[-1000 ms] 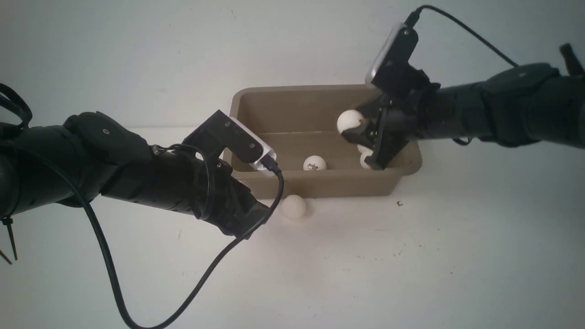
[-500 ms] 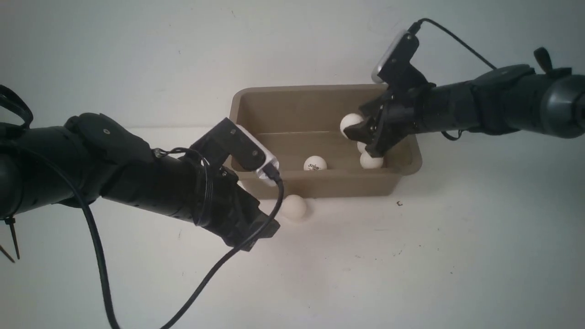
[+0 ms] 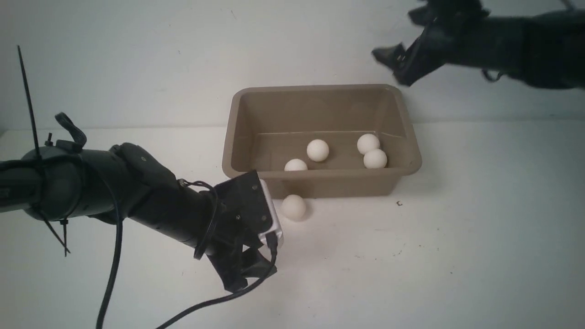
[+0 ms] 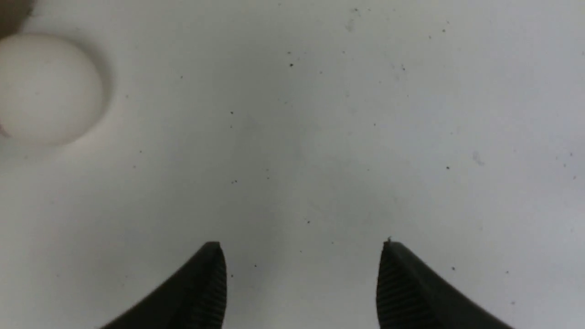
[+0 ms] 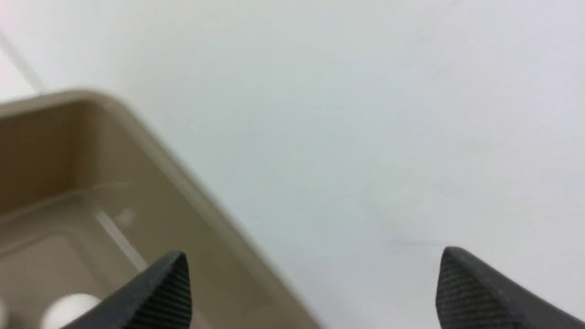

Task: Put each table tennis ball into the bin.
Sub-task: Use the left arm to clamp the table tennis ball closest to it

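Leaving one table tennis ball (image 3: 294, 207) outside the bin (image 3: 329, 185); holding left fingers (image 4: 196, 285) and right fingers (image 5: 164, 288) wide apart, gripping nothing; probably needing left fingers steering over, closing around that ball.

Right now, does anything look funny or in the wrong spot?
Yes, one thing: a white ball sits on the table, just outside the near side of the bin. It looks odd because four other balls are inside. I see nothing spilled or broken.
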Robot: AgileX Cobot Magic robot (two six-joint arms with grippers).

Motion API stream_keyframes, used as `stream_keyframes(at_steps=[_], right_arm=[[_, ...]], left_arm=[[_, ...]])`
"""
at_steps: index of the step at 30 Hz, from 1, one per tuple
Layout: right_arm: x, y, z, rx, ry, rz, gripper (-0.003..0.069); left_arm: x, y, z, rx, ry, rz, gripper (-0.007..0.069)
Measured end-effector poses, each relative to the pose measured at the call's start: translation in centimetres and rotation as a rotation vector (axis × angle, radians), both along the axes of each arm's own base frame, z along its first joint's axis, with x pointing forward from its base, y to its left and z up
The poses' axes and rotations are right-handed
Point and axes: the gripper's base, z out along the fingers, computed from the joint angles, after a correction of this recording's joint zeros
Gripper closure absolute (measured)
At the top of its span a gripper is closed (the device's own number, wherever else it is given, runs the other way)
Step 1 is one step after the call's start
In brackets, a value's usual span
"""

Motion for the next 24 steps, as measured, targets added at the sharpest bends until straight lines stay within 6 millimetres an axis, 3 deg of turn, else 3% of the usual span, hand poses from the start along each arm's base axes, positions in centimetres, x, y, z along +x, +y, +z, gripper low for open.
stream_keyframes(at_steps=[6,9,14,17,24], right_arm=[[-0.8,-3.2,2.5,-0.026,-0.039,-0.067,0.0074],[-0.8,-5.2,2.7,-0.023,-0.017,-0.117,0.0095],[-0.7,-6.9,2.6,-0.019,0.001,-0.157,0.0099],[-0.6,-8.2,2.5,-0.02,0.005,-0.182,0.0099],[-0.6,-10.0,2.5,-0.022,0.009,-0.214,0.0099]], left_arm=[[0.1,0.0,0.0,0.004,-0.02,-0.012,0.0089],[0.8,0.1,0.2,-0.02,-0.039,0.106,0.005],[1.6,0.0,0.2,-0.084,-0.035,0.242,0.005],[2.5,-0.1,-1.1,-0.13,-0.009,0.346,0.005],[3.2,-0.2,-4.1,-0.124,-0.007,0.368,0.005]])
